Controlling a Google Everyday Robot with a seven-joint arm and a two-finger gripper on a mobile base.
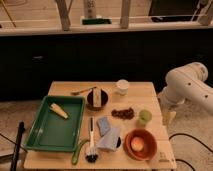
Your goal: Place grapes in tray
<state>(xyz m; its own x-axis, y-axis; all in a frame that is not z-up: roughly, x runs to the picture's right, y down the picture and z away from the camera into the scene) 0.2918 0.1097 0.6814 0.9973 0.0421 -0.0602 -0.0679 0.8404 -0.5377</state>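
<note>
Presently, step in hand: approach, with no grasp made.

Item 1. Gripper (168, 117): hangs high off the table's right edge, at the end of the white arm (189, 84). It holds nothing, and whether it is set wide or narrow cannot be told.

Item 2. Grapes (123, 113): a dark bunch lying flat on the wooden table (140, 95), right of centre. It sits well apart from the gripper and outside the tray.

Item 3. Tray (52, 134): green, at the table's left. A yellow item (59, 111) lies in its far corner; the rest of the floor is bare.

Next move, as judged: the gripper must travel left over the table edge and come down on the bunch. After closing along the narrow side, it would carry the grapes leftward across the table to the tray's bare floor.

Surroundings and obstructions:
- Green cup (144, 117): just beside the grapes on the gripper's side, and the likeliest thing to be knocked on the way in.
- Orange-red bowl (140, 144): nearer the front, holding a pale round thing.
- Dark bowl (97, 98) and blue cloth (105, 125): both between grapes and tray, so the carry needs height.
- Brush (91, 145): lies just beside the tray's right wall.
- White cup (122, 86) and spoon (82, 91): at the back, clear of the path.
</note>
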